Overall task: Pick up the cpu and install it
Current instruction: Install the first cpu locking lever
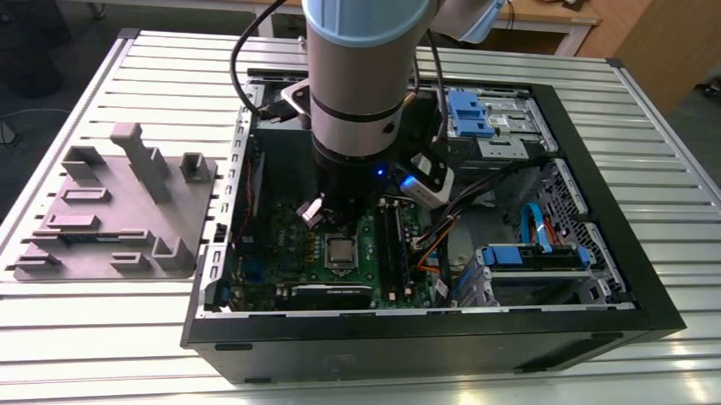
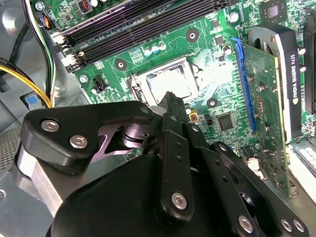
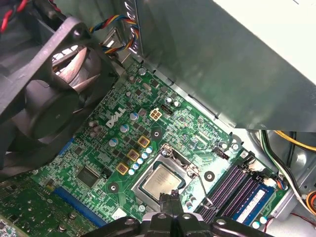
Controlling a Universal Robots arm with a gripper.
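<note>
The cpu (image 1: pixel 341 250), a small square chip with a pale metal top, lies flat in the motherboard's socket (image 3: pixel 143 170) inside the open computer case (image 1: pixel 428 325). In both wrist views the cpu (image 2: pixel 170 81) (image 3: pixel 160 180) shows just beyond the fingertips. My gripper (image 1: pixel 336 221) hangs straight above the socket, a short way over the chip and not touching it. Its black fingers (image 2: pixel 170 106) are pressed together with nothing between them. The socket's metal frame (image 2: pixel 138 84) stands open around the chip.
A black fan (image 3: pixel 49 98) and a grey power-supply box (image 3: pixel 222 59) flank the board. Memory slots (image 3: pixel 237 182) run beside the socket, and a graphics card (image 2: pixel 276 89) stands on the other side. Cables (image 1: pixel 451 215) cross the case. A grey fixture plate (image 1: pixel 113 211) lies at the exterior view's left.
</note>
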